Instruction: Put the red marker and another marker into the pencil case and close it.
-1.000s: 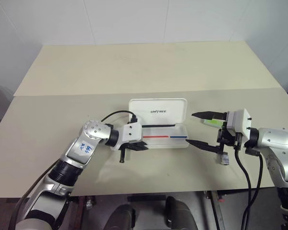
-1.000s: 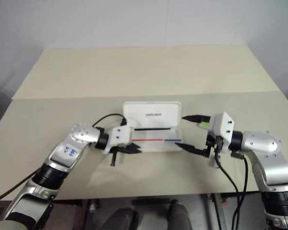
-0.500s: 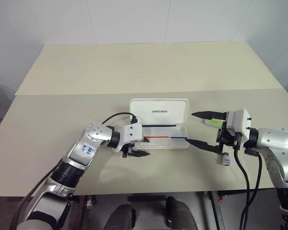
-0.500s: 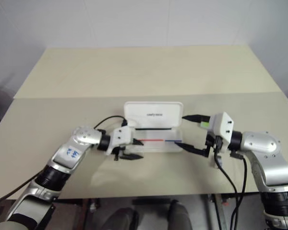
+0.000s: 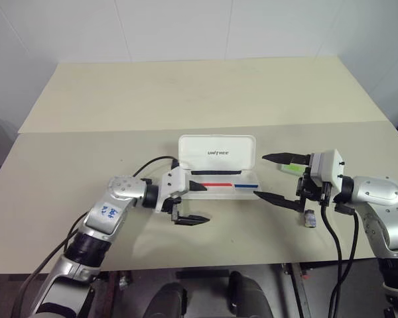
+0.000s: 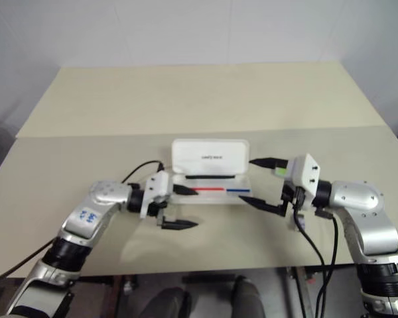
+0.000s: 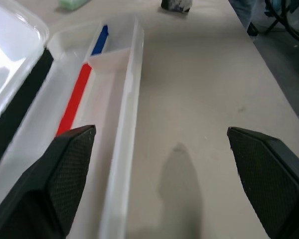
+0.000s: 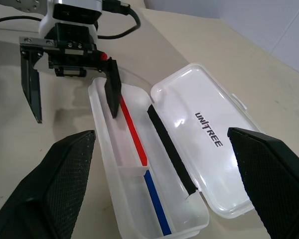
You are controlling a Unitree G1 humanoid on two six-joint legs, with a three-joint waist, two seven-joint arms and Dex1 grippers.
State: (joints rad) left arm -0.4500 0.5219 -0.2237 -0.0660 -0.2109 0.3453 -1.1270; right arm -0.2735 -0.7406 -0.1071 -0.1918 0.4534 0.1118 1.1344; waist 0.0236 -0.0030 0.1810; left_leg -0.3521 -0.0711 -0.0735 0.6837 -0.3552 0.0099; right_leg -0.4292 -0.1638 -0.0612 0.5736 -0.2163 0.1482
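The white pencil case (image 5: 217, 154) lies open mid-table, its lid leaning back and showing the UNITREE lettering (image 8: 209, 130). A slim dark strip (image 8: 172, 149) lies inside along the hinge. My left gripper (image 5: 194, 203) is open at the case's left end. One finger (image 8: 112, 94) is over the tray and the other is in front of the case. The lime-green highlighter (image 5: 293, 168) lies on the table past the case's right end. My right gripper (image 5: 274, 177) hangs open there, holding nothing.
A thin red-and-blue stripe (image 8: 134, 137) runs along the tray floor. A small grey lump (image 5: 310, 218) sits on the table (image 5: 186, 99) under my right wrist. A black cable (image 5: 152, 161) loops behind my left wrist. The table's front edge is close below both hands.
My left gripper has gone from shut to wide open and now straddles the case's front wall. The right arm, the case and the highlighter have stayed put.
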